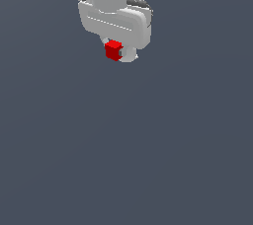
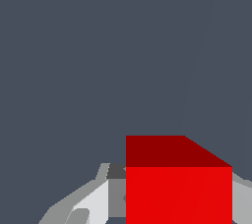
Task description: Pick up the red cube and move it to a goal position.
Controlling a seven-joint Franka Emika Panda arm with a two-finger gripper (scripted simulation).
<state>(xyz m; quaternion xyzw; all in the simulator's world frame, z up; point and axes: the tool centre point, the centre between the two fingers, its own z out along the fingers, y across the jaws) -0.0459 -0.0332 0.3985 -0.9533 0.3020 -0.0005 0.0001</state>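
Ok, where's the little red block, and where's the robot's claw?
Small bright red cube (image 1: 113, 50): exterior view, on its front face.
White robot claw (image 2: 178, 196): wrist view, between the fingertips, where the cube sits.

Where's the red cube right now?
The small bright red cube sits between the white gripper's fingers, near the exterior view's top centre, below the arm's body.
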